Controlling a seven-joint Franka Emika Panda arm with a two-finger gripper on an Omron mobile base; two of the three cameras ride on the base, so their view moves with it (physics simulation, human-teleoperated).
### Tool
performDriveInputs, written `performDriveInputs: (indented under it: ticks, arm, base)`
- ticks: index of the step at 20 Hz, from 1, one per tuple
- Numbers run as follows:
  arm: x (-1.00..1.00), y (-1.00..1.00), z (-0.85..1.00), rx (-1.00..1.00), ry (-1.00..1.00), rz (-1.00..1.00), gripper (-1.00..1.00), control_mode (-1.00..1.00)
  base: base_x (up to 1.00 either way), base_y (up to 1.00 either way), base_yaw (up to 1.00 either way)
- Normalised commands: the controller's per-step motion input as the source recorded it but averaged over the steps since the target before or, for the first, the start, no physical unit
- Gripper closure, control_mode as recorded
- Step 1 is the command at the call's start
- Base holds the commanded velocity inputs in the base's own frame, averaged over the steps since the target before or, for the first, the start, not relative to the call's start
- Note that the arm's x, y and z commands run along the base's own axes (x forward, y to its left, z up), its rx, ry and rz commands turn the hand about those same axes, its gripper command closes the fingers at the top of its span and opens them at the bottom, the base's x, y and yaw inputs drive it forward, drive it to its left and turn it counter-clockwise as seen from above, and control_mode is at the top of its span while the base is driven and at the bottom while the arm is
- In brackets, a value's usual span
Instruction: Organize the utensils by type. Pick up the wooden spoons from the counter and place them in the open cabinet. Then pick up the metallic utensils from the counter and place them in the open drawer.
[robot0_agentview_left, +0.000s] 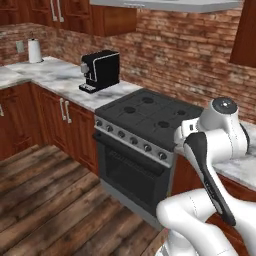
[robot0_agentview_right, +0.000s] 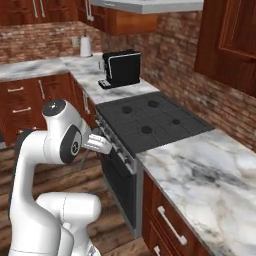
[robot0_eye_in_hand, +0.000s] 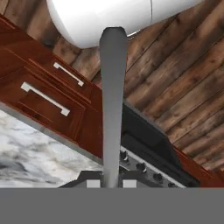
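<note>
Marble counter (robot0_eye_in_hand: 30, 148) is showing beside the stove (robot0_eye_in_hand: 148, 144) while the gripper (robot0_eye_in_hand: 111, 183) is clamping the grey metal spoon (robot0_eye_in_hand: 112, 109).

Even, diffuse rendered lighting is seen in all views; no hard shadows are cast. Slight sheen is noted on the marble bench (robot0_agentview_right: 200, 170). Textures are rendered soft and low-resolution, edges slightly jagged; no lens distortion or glare is observed

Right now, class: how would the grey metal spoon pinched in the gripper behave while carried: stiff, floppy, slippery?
Probably stiff: the metal spoon runs straight out from the gripper without sagging. Possibly slippery: its surface looks smooth and it is pinched at one end only, so it might pivot or slide.
</note>
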Motion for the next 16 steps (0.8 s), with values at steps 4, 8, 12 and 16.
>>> performDriveInputs:
  ticks: [4,8,12,16]
  arm:
    - [0.0,0.0,0.0,0.0,0.0,0.0,1.0,1.0]
    - [0.0,0.0,0.0,0.0,0.0,0.0,1.0,1.0]
    - [0.0,0.0,0.0,0.0,0.0,0.0,1.0,1.0]
    - [0.0,0.0,0.0,0.0,0.0,0.0,1.0,1.0]
  base:
    - [0.0,0.36,0.56]
    - [0.0,0.39,0.58]
    - [0.0,0.41,0.54]
    - [0.0,0.41,0.5]
